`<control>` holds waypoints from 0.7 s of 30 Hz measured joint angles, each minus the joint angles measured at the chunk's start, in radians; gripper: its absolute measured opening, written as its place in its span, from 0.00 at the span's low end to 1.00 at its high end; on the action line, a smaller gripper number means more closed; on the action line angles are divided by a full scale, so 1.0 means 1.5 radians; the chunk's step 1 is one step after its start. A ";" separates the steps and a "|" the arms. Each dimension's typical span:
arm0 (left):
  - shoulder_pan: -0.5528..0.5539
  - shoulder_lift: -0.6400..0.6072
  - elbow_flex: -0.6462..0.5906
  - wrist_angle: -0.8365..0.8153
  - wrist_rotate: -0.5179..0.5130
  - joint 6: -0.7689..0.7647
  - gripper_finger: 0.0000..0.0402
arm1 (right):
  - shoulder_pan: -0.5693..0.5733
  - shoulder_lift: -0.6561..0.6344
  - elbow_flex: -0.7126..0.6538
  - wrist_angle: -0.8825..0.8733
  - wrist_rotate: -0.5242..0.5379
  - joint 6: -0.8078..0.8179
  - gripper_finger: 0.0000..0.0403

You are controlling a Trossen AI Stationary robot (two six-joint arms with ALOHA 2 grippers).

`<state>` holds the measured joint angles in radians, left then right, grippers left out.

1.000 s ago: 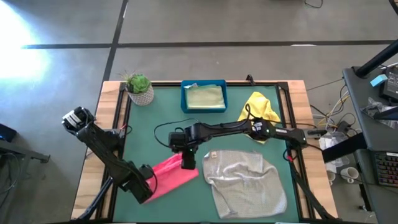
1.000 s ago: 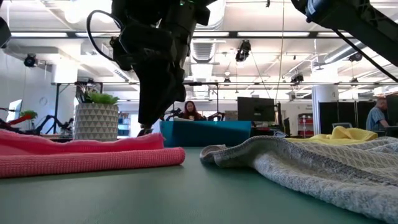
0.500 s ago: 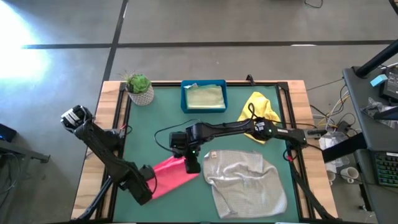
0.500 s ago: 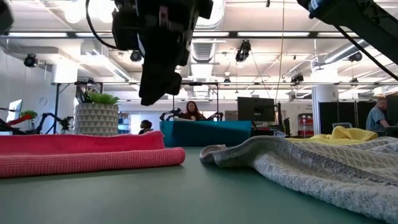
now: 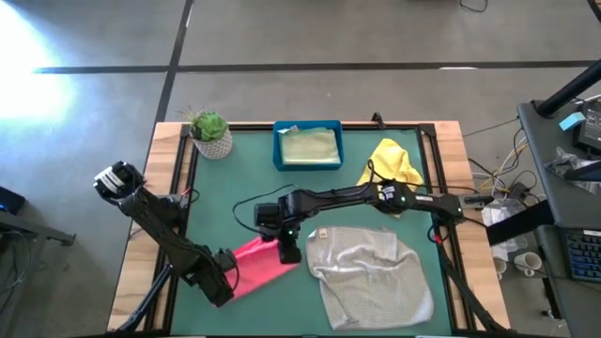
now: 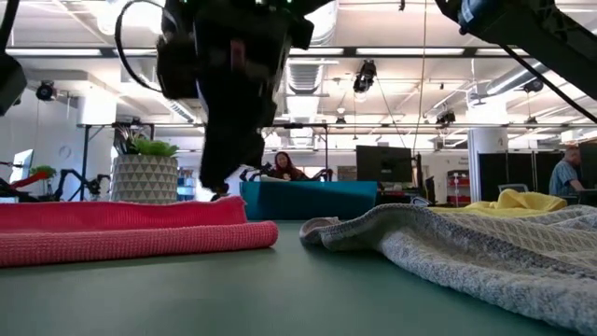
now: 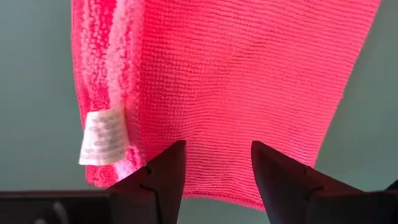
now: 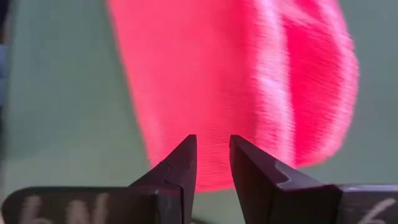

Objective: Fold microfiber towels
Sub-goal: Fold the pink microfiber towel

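Right gripper (image 5: 289, 250), fingers narrowly parted and holding nothing, is hovering over the one folded hot pink microfiber towel (image 5: 255, 266); left gripper (image 5: 226, 275) is gaping empty at its near-left end; one crumpled light grey towel (image 5: 369, 273) is lying right.

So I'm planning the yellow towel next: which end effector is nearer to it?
Right. The right end effector is over the pink towel's far end, mid-table; the left end effector is at its near end, farther from the yellow towel.

A: right wrist view is all smeared, pink towel (image 8: 236, 81) has no sharp edge.

B: yep, and the right arm (image 5: 329, 198) hides that towel's end from above.
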<state>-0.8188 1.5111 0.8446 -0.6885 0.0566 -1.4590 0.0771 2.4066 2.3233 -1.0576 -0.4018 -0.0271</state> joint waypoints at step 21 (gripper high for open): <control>0.001 -0.001 -0.012 0.000 -0.002 0.000 0.41 | -0.016 0.000 -0.066 0.029 -0.010 0.035 0.21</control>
<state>-0.8181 1.5093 0.8265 -0.6880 0.0540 -1.4597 0.0532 2.4069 2.2242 -1.0145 -0.4166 0.0262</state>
